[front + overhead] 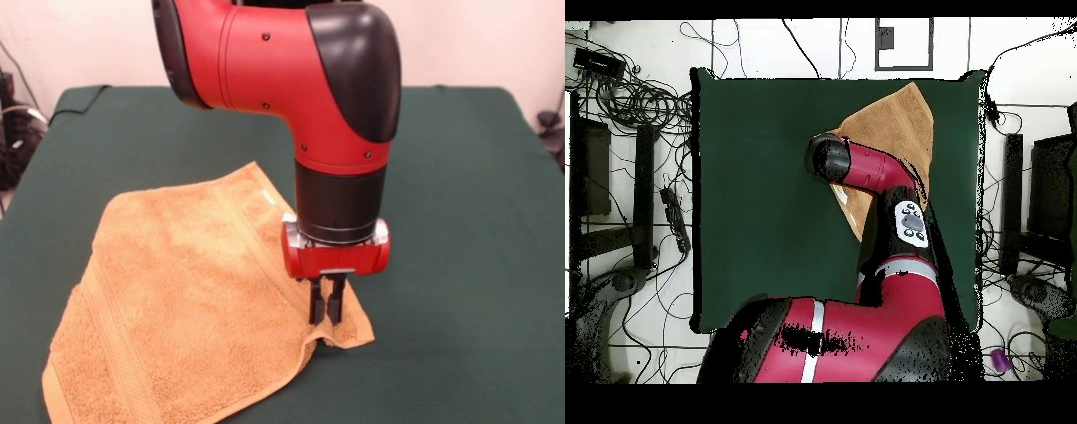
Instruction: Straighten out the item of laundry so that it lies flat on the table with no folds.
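gripper (pixel 327 305) pinched on towel (pixel 177 300) corner, towel beneath

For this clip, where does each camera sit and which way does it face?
Front view: across the table from the robot, facing it; shows the red and black arm descending, its pincer closed on a corner of the tan-orange terry towel.
Overhead view: above, looking straight down, base at the bottom; shows the arm's wrist end over the towel.
Shared: arm, towel, dark green fabric-covered table.
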Tool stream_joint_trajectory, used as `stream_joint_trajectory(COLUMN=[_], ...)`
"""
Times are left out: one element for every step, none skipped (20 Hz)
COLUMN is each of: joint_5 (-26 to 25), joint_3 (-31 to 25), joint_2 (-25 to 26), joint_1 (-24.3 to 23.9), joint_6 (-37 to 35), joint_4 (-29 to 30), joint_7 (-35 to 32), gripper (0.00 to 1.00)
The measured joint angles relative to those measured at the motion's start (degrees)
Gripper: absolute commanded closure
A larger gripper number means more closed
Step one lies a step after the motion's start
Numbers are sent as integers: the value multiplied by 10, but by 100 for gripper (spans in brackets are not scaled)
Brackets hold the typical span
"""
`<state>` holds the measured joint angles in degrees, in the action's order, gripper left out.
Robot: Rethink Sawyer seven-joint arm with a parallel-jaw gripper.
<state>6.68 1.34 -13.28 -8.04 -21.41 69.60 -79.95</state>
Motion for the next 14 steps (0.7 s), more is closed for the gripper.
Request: stream_joint_trajectory(joint_5=[0,1,1,1,1,2,3,3,4,5,5,6,8,9], joint_3=[0,0,0,0,0,0,1,1,2,3,4,5,6,6], joint_2=[0,0,0,0,0,0,0,0,0,0,0,0,0,0], joint_1=[0,0,0,0,0,0,0,1,2,3,4,5,6,7], joint_6=[0,1,2,2,3,3,4,5,6,8,8,9,10,10], joint_4=[0,1,1,1,2,2,3,3,3,4,4,5,5,6], joint_7=[0,0,0,0,0,0,0,0,0,0,0,0,0,0], gripper=[100,100,100,100,100,100,100,100,100,100,100,100,100,100])
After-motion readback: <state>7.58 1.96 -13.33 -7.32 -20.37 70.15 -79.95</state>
